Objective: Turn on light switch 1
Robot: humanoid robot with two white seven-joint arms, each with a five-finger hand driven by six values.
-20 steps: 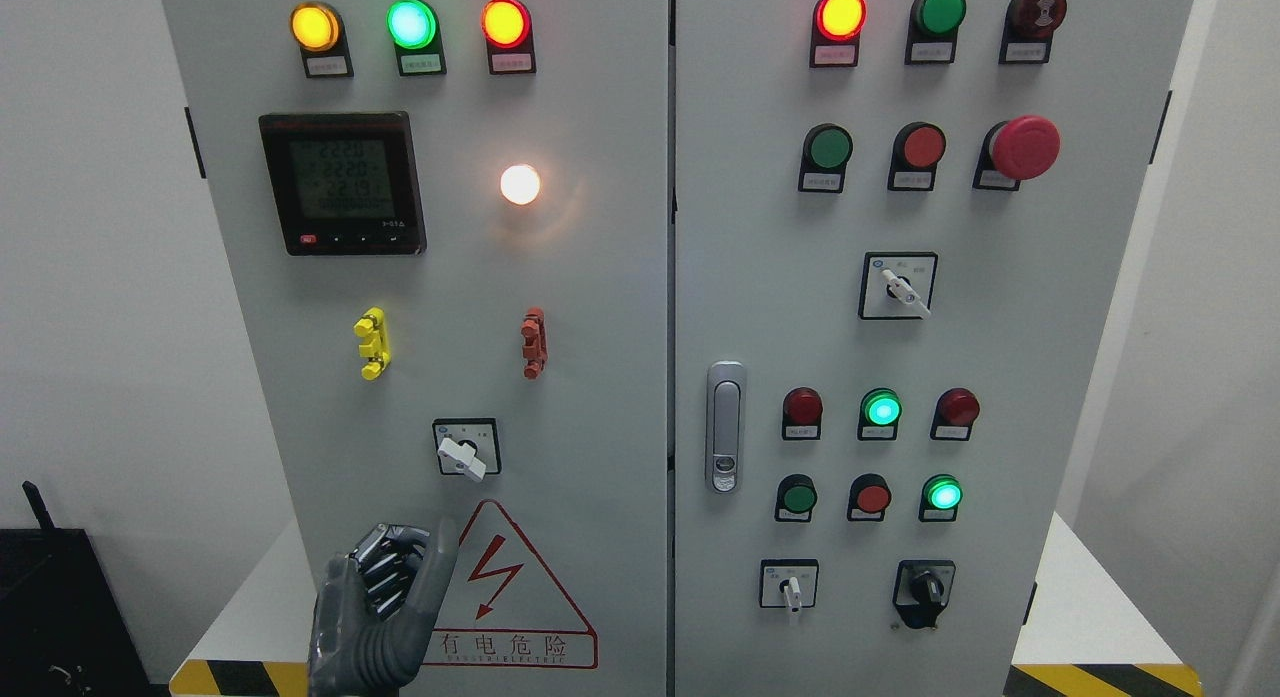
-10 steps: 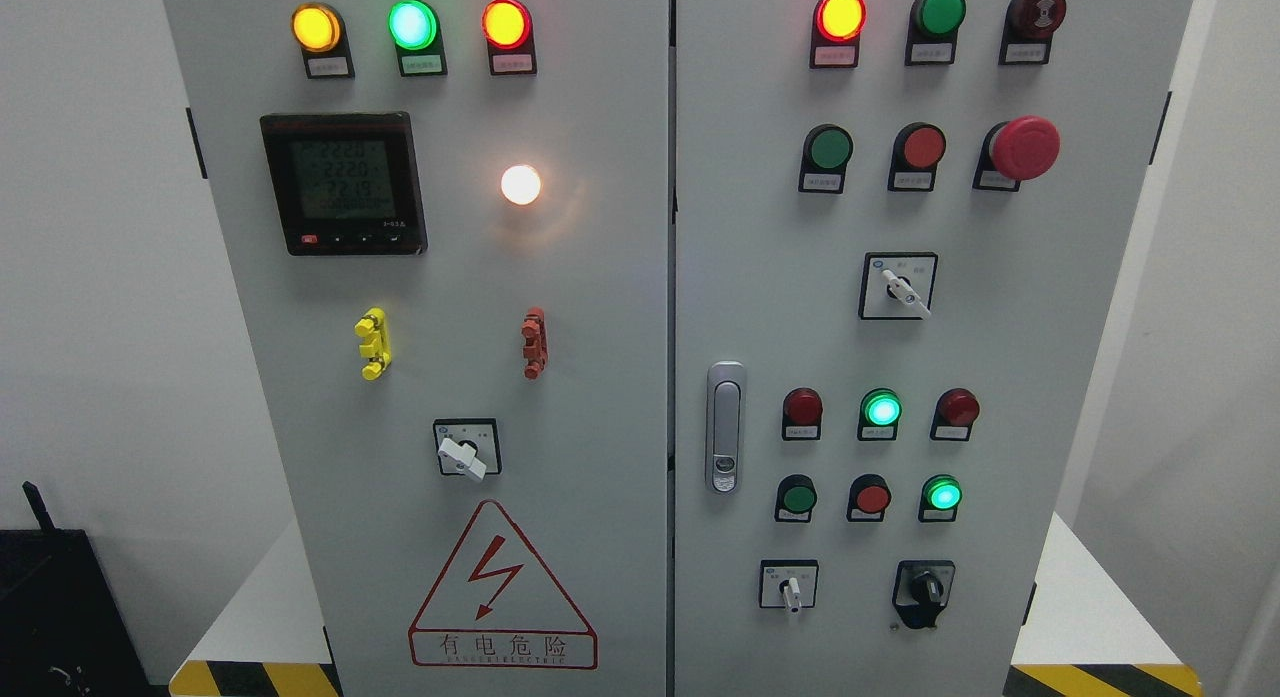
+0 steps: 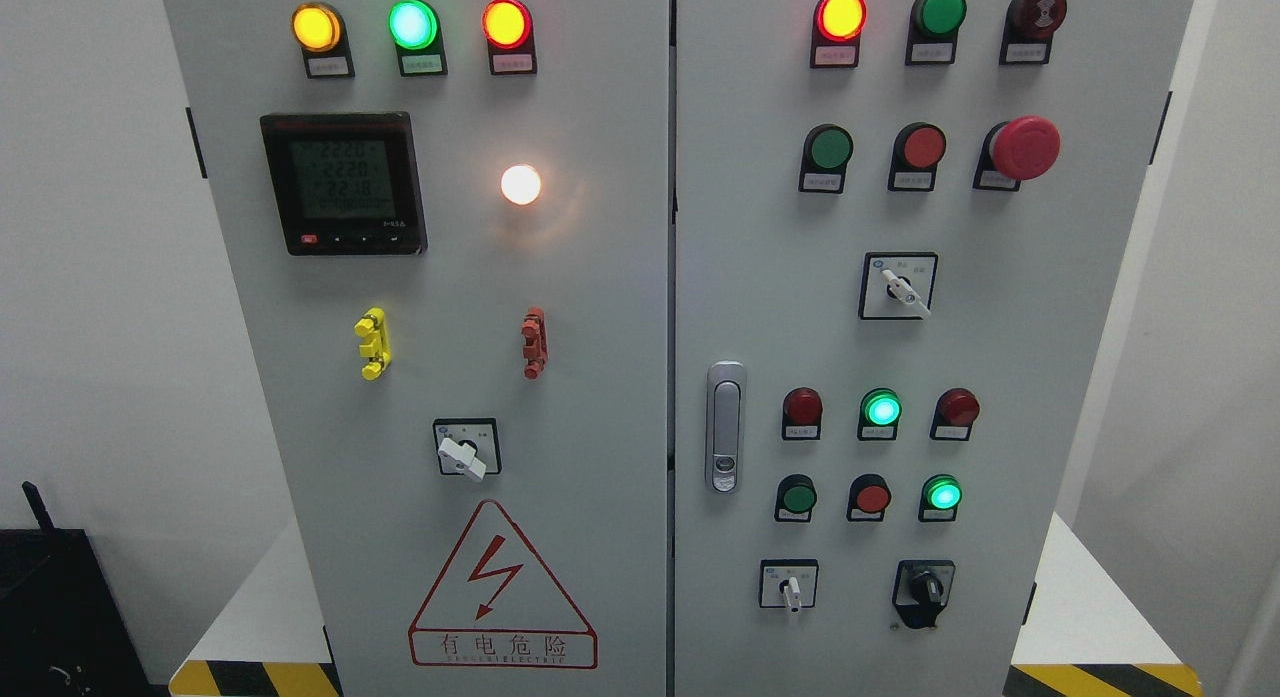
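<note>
A grey two-door control cabinet fills the head view. On its left door sits a white rotary switch [image 3: 462, 456] in a black-framed plate, its lever pointing down to the right. Above it a white round lamp [image 3: 520, 184] glows. Yellow [image 3: 316, 28], green [image 3: 412, 24] and red [image 3: 506, 23] indicator lamps are lit along the top of that door. Neither of my hands shows in the picture.
A digital meter [image 3: 343, 182] and yellow [image 3: 372, 343] and red [image 3: 534, 343] clips are on the left door. The right door carries a handle [image 3: 725, 426], a red mushroom button [image 3: 1025, 147], several push buttons and three more rotary switches. A black box [image 3: 50, 607] stands lower left.
My left hand, which stood below the white rotary switch a second ago, has dropped out of the picture. The lamps and switch look the same.
</note>
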